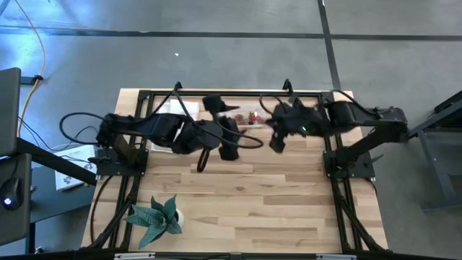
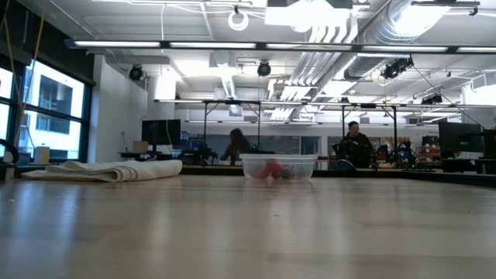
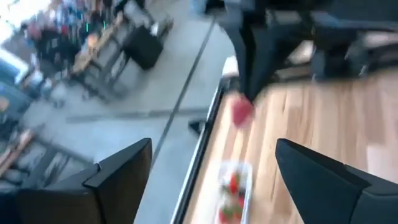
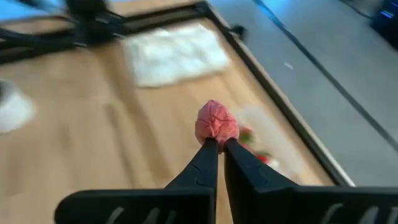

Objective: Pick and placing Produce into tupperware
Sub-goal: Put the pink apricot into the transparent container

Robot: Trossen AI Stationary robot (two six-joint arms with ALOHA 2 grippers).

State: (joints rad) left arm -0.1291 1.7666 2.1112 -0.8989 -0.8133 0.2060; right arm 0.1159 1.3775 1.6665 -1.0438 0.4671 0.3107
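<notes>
Right gripper [image 4: 216, 144] closed to a narrow gap on one red piece of produce [image 4: 216, 123], pinched at the fingertips [image 4: 208, 149] and projecting past them, held clear above the wooden table [image 4: 74, 149]. Same piece also visible in the left wrist view as a red blur at the tip of the right gripper [image 3: 245, 93], above the table edge. In the high view, right gripper [image 1: 277, 141] positioned at the far part of the table [image 1: 245, 195], just right of the tupperware [image 1: 253, 118]. Tupperware set near the far edge of the table, between the two arms, holding several red pieces. Same container confirmed in the low view [image 2: 279, 167] as a clear tub resting on the tabletop with red pieces inside, and in the left wrist view [image 3: 233, 193] beside the black table frame [image 3: 199, 155]. Left gripper [image 3: 211, 180] spread wide, both fingers [image 3: 118, 174] well apart with nothing between them, raised above the table near the tupperware; in the high view, left gripper [image 1: 229, 148] located just left of the container. White folded cloth [image 1: 167, 108] lying flat at the far left of the table. Green leafy plant [image 1: 155, 217] standing at the near left corner, well apart from both grippers.
</notes>
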